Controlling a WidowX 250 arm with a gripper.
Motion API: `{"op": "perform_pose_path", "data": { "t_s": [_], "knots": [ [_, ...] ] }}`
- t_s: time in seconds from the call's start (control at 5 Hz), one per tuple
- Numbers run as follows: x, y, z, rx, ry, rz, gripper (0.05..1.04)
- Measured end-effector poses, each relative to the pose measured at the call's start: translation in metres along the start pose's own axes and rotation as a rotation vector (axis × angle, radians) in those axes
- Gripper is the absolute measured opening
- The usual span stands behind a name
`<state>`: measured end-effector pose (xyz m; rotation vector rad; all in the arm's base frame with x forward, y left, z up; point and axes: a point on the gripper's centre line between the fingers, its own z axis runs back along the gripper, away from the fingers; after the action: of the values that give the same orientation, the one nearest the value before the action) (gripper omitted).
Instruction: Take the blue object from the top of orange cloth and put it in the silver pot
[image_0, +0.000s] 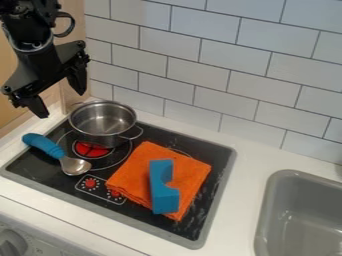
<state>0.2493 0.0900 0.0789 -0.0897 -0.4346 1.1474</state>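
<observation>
White tiles (200, 52) behind the stove (39, 169), blue object (164, 199) lying on the orange cloth (132, 172), silver pot (99, 136) near! Upper left hangs the gripper (60, 101), tips well apart.

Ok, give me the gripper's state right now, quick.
Gripper: open, fingers spread wide, holding nothing, up at the left near the silver pot.
</observation>
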Motion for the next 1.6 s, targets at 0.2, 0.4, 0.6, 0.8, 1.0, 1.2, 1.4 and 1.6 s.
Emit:
{"op": "perform_pose_path", "data": {
  "t_s": [0.2,0.4,0.6,0.8,1.0,1.2,1.4,1.6],
  "knots": [
    [-0.010,0.011,-0.006,0.033,0.027,0.004,0.999],
    [-0.026,0.002,-0.005,0.057,0.030,-0.066,0.999],
    [-0.038,-0.015,-0.002,0.025,0.042,-0.121,0.999],
    [-0.054,-0.028,-0.002,-0.023,0.091,-0.203,0.999],
    [-0.068,-0.036,-0.010,-0.038,0.180,-0.327,0.999],
    [-0.091,-0.041,-0.015,-0.030,0.243,-0.445,0.999],
    [-0.113,-0.046,-0.019,-0.025,0.282,-0.523,0.999],
    [-0.124,-0.049,-0.017,-0.032,0.294,-0.561,0.999]
  ]
}}
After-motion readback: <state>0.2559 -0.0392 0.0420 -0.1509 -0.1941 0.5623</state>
